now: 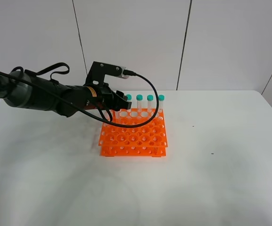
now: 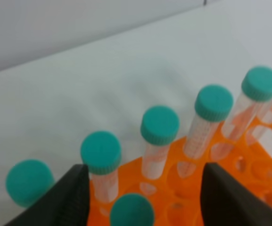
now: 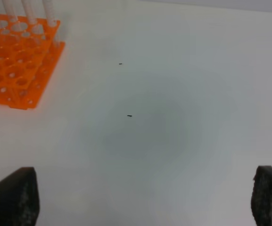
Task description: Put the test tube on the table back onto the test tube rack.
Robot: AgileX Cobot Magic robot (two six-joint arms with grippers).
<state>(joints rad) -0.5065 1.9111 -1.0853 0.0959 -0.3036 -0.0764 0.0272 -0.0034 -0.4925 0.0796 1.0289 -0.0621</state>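
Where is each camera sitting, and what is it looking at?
Exterior high: up high in front, looking down at the white table, the bright orange plastic rack and the black left arm.
Left wrist: on the left arm, looking past its open tool at teal-capped clear tubes standing in the rack.
Right wrist: on the right arm, looking down at bare table between its open tool tips.
Shared: the orange rack shows in all three views.

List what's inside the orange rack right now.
The test tube rack holds teal-capped tubes upright along its far row, and one in the second row towards the left; the rows nearer the camera than these look empty. The left gripper, fingers apart, covers the far row's left end in the high view, so the full count is unclear.
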